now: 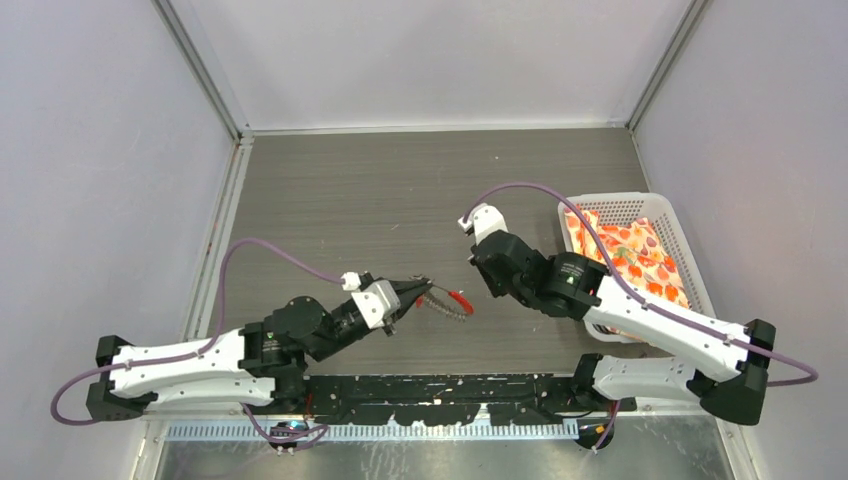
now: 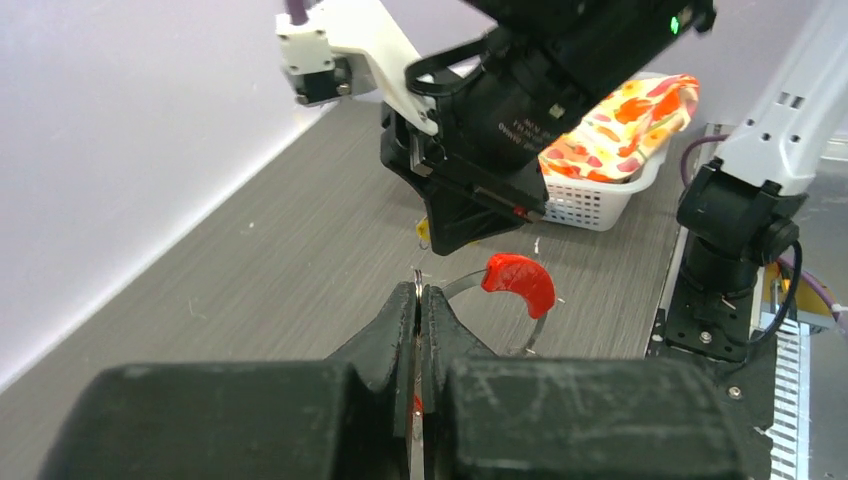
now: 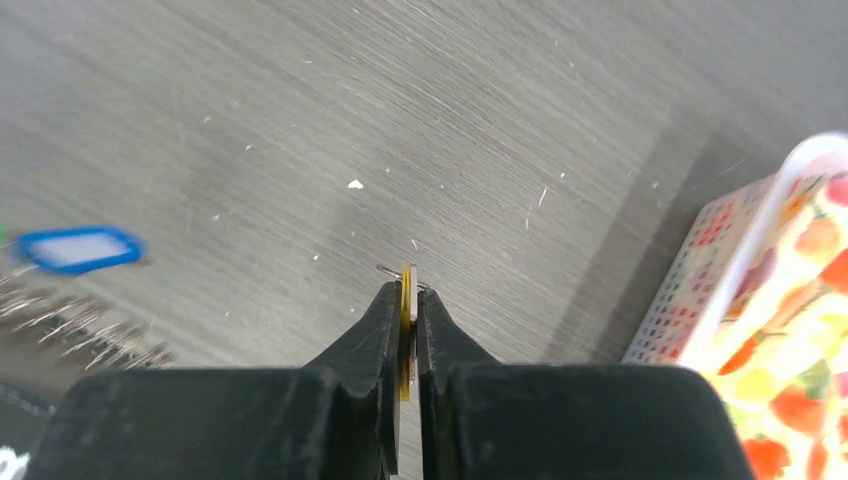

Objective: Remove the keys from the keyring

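The grey table (image 1: 400, 190) carries a white basket (image 1: 610, 197) of fruit-print cloth (image 1: 625, 250) on the right, which plays no part here. Both arms reach in toward the middle. The left gripper (image 2: 418, 295) is pressed together on the keyring (image 2: 517, 281), pinching the wire at its near-left rim. The loop sticks out past the fingertips toward the right arm, red section leading, and seems held well above the table. The right gripper (image 3: 408, 290) points down just beyond that far rim and is likewise closed, nipping a yellow key (image 3: 406, 300) edge-on with the key's small metal eye showing above the fingertips. In the right wrist view the ring's coils blur at the lower left edge, apart from the yellow key, so that key looks to be off the ring already, though the blur leaves some doubt. A blue key (image 3: 75, 248) lies beside those coils and probably hangs on them. Other keys cannot be made out. The ring therefore lies to the right gripper's left and toward the near edge. The right arm is the nearer free picker once it lets the yellow key go, while the left arm serves only as the clamp.
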`<action>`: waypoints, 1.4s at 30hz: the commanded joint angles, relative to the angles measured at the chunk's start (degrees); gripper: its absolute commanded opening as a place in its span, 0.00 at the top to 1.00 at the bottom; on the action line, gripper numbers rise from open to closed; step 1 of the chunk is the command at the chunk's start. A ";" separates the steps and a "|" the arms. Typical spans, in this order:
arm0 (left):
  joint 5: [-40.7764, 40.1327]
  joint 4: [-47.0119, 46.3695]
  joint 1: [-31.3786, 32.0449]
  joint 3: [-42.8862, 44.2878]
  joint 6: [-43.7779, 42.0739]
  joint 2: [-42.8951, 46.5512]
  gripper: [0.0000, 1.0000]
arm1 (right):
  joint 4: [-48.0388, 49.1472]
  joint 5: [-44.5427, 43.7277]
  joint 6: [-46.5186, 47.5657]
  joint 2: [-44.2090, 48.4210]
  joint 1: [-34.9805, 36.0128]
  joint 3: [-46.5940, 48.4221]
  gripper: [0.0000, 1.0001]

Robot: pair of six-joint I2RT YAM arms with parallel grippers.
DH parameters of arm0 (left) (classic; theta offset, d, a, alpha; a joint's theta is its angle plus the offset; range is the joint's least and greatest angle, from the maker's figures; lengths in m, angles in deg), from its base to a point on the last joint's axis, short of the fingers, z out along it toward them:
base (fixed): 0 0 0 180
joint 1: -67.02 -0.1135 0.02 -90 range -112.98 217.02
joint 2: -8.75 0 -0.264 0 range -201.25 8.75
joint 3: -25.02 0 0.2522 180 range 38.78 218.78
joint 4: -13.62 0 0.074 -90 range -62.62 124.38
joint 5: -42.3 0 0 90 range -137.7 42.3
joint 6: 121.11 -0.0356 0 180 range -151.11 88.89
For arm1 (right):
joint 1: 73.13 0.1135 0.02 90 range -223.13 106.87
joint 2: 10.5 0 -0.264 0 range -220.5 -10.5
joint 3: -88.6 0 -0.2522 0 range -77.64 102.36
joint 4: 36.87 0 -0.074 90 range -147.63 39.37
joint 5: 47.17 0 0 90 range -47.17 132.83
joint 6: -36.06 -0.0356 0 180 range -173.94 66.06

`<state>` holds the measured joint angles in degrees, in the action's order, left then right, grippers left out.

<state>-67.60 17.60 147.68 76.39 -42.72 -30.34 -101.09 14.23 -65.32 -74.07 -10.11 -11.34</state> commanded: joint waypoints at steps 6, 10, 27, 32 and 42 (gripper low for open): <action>9.28 2.01 -13.53 0.78 14.37 -1.50 1.00 | 28.48 6.61 -12.21 0.04 -13.59 -16.78 0.99; 14.37 2.36 -21.57 0.77 20.87 -5.72 1.00 | 35.14 9.09 -15.82 -1.21 -17.77 -22.11 0.99; 19.61 0.90 -35.80 -1.33 32.21 -20.09 1.00 | 46.97 12.94 -22.60 -7.81 -22.55 -30.75 0.99; 23.15 0.40 -40.11 -1.65 34.51 -24.50 1.00 | 49.27 13.22 -23.36 -9.49 -22.65 -32.20 0.99; 20.57 0.58 -41.44 -0.23 35.06 -29.06 1.00 | 49.90 11.97 -22.96 -8.87 -22.94 -33.54 0.73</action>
<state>-46.35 21.21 106.96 74.55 -8.71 -59.06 -54.11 27.89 -87.52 -83.88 -32.77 -44.28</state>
